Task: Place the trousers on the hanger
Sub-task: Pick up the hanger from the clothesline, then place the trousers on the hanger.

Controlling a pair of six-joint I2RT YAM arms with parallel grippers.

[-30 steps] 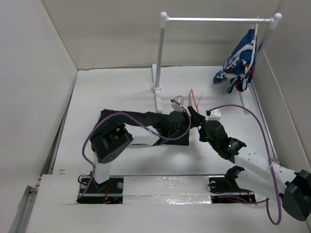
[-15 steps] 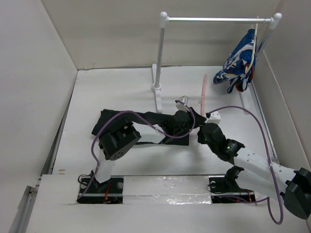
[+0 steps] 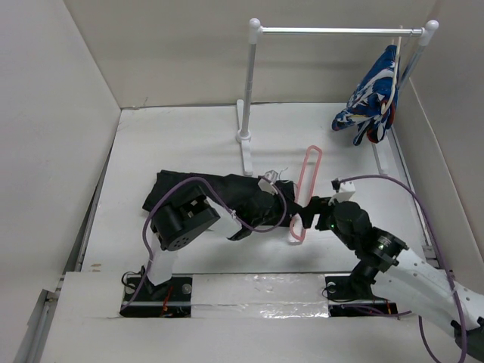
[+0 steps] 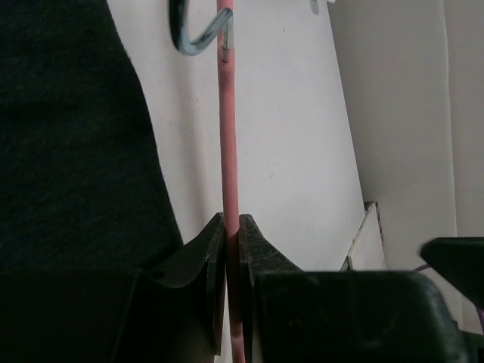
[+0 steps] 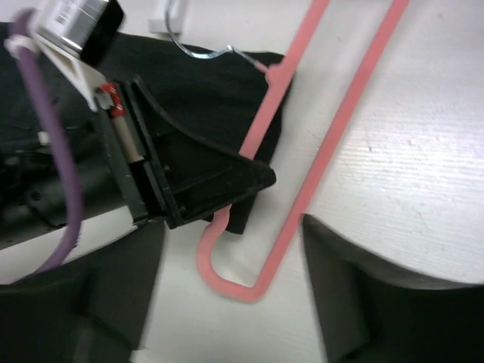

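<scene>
The pink hanger (image 3: 308, 178) is held above the white table just right of the black trousers (image 3: 212, 189), which are spread flat under my left arm. My left gripper (image 3: 287, 206) is shut on one thin arm of the hanger (image 4: 227, 113), below the metal hook (image 4: 198, 39); the trousers (image 4: 68, 136) fill that view's left side. My right gripper (image 3: 304, 221) is open. In the right wrist view its gripper (image 5: 234, 283) straddles the hanger's (image 5: 333, 128) rounded near corner without touching it. The left gripper (image 5: 257, 178) pinches one arm over the trousers (image 5: 204, 83).
A white clothes rail (image 3: 340, 31) stands at the back, its left post (image 3: 246, 113) close behind the trousers. A blue, white and red patterned garment (image 3: 370, 98) hangs at its right end. White walls enclose the table on three sides.
My left gripper closed on the hanger. My right gripper opened, let go of it and drew back. The hanger tipped from upright towards flat, above the table.
</scene>
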